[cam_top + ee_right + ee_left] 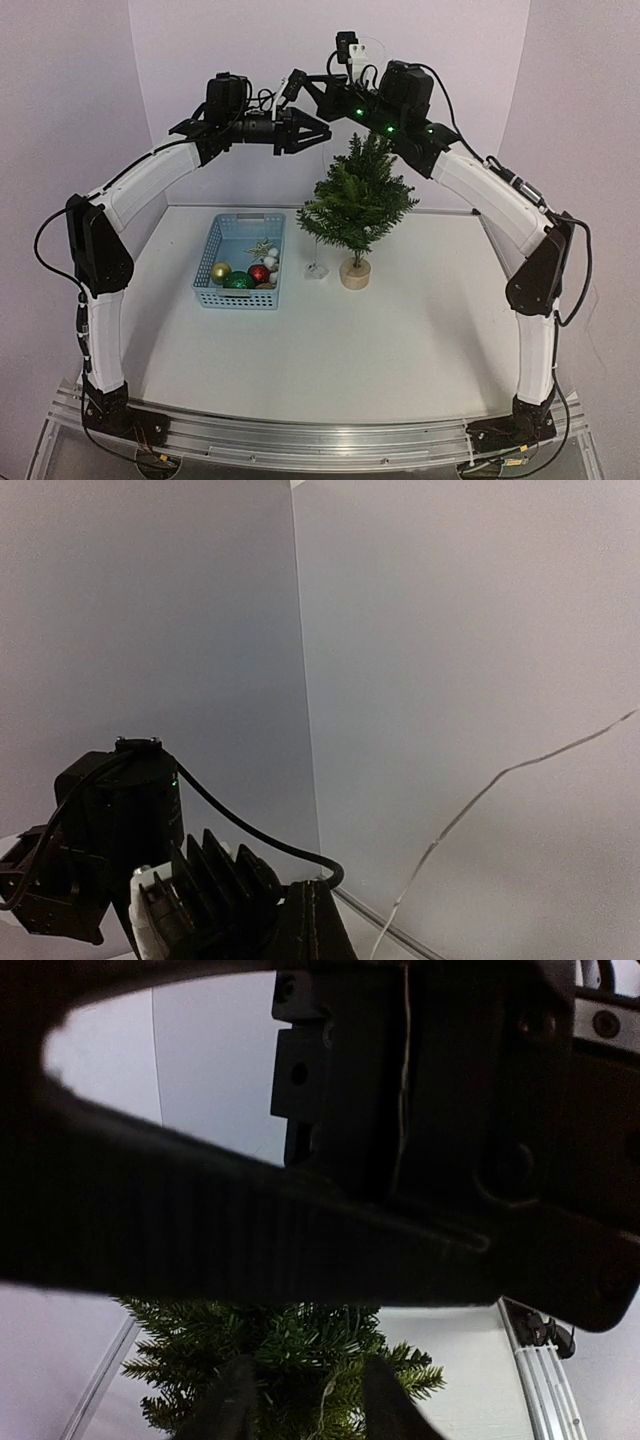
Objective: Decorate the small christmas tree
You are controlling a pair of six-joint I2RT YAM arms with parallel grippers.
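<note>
The small christmas tree (358, 200) stands upright on its pale disc base (355, 272) at the back middle of the table. A thin pale light wire (318, 268) hangs down just left of the tree and ends on the table. My left gripper (318, 135) hovers above the tree's left side with its fingers (235, 1400) apart; the tree (290, 1345) and the wire (330, 1400) show between them. My right gripper (291, 86) is higher, pointing left over the left one. Its fingers (318, 905) are shut, and the wire (480, 798) runs past on their right.
A light blue basket (213, 250) left of the tree holds gold, green and red baubles and a white ornament. The right arm's dark body (430, 1110) fills most of the left wrist view. The walls stand close behind the tree.
</note>
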